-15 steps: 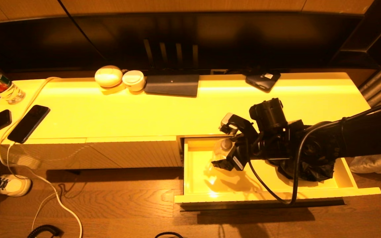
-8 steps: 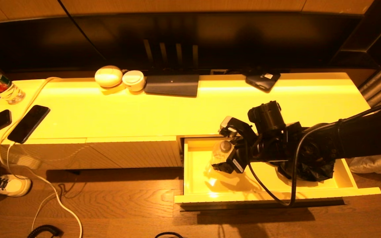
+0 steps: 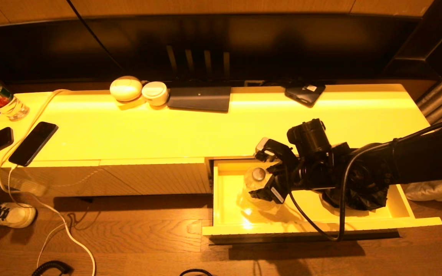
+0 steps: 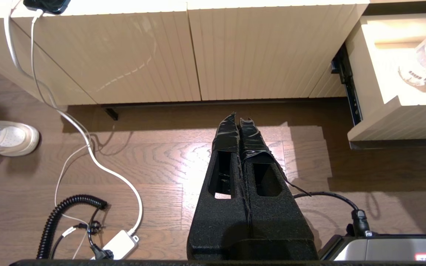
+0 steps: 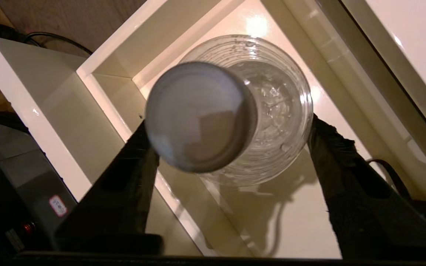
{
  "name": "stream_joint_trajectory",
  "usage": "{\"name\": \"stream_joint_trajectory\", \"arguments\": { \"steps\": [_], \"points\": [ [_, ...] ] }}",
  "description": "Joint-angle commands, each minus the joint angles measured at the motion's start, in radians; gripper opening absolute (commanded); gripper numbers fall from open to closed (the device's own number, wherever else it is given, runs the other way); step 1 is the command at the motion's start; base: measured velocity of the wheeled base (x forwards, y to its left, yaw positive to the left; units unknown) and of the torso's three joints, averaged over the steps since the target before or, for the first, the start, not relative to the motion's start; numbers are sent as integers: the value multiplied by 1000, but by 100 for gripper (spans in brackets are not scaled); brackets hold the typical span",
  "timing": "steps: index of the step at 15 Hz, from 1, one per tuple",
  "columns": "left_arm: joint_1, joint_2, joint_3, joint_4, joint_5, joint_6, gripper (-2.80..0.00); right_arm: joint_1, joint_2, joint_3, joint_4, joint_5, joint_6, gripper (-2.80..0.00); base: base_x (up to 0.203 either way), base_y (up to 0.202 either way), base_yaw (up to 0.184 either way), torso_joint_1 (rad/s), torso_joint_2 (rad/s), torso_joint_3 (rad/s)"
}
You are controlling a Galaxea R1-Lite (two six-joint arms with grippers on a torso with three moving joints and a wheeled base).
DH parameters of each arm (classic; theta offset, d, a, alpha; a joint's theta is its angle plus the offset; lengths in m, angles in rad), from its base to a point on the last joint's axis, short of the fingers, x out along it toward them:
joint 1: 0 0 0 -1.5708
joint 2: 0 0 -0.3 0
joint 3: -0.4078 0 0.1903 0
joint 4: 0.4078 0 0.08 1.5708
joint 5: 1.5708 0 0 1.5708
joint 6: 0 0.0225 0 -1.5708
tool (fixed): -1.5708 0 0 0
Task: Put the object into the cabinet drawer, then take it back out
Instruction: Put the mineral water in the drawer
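- The right gripper (image 3: 264,180), reaching in from the right of the head view, is closing on a clear bottle (image 3: 256,183) with a grey cap over the open cabinet drawer (image 3: 320,226), just right of frame centre.
- In the right wrist view the two black fingers (image 5: 128,177) flank the bottle (image 5: 242,111) low on its sides, the right-hand one touching its wall, the cap pointing at the lens; the grip is still closing on it, and contact on the cap side is partly hidden.
- The bottle sits in the drawer's left end, near the left wall; whether its base touches the glossy floor cannot be told.
- The left gripper (image 4: 239,127) hangs parked over the wood floor at the centre of its own view, fingers pressed together and empty.
- Risk, as a judgement: the bottle's smooth, rounded wall could slip or tilt between the fingers, and on the slick drawer floor it could topple or roll if let go off-plumb.
- The nearby left wall and the cabinet's top edge above leave little room; a drifting wrist could knock the bottle against them.
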Motion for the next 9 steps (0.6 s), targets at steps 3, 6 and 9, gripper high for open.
{"name": "stream_joint_trajectory", "arguments": {
  "steps": [3, 6, 9],
  "points": [
    [0, 0, 2, 0, 0, 0, -280, 3, 1, -12, 8, 4, -1, -280, 0, 0, 0, 0, 0, 0],
    [0, 0, 2, 0, 0, 0, -280, 3, -2, -1, 8, 2, -7, -280, 0, 0, 0, 0, 0, 0],
    [0, 0, 2, 0, 0, 0, -280, -6, -42, 25, 9, -5, -43, -280, 0, 0, 0, 0, 0, 0]
  ]
}}
